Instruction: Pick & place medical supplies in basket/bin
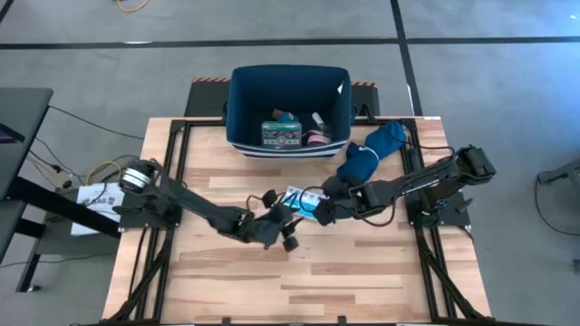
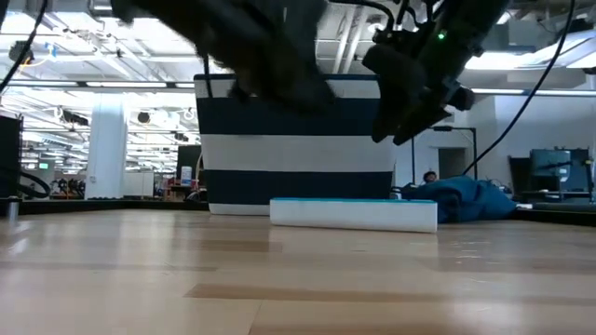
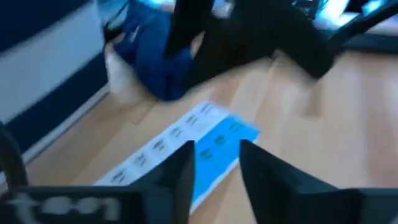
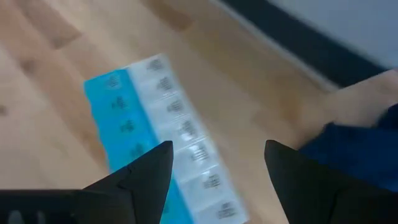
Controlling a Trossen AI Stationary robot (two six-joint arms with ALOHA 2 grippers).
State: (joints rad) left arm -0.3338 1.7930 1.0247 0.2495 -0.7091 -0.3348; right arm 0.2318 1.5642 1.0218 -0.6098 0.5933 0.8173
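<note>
The light blue pill organizer (image 1: 302,201) lies flat on the table in front of the navy bin (image 1: 243,109), as the low view shows (image 2: 354,213). My left gripper (image 1: 283,226) is open and hovers above the organizer's near end; in its wrist view the organizer (image 3: 211,155) shows between the fingers, with the gripper (image 3: 214,149) above it. My right gripper (image 1: 324,206) is open and hovers above the organizer's right end (image 4: 168,143). Inside the bin lie a green-white box (image 1: 282,134) and a pink roll (image 1: 318,139).
A soft blue cloth (image 1: 370,152) lies bunched on the table, right of the bin and just beyond my right gripper. The bin (image 2: 298,149) stands at the table's far edge. Bare wood lies toward the near edge (image 1: 299,281).
</note>
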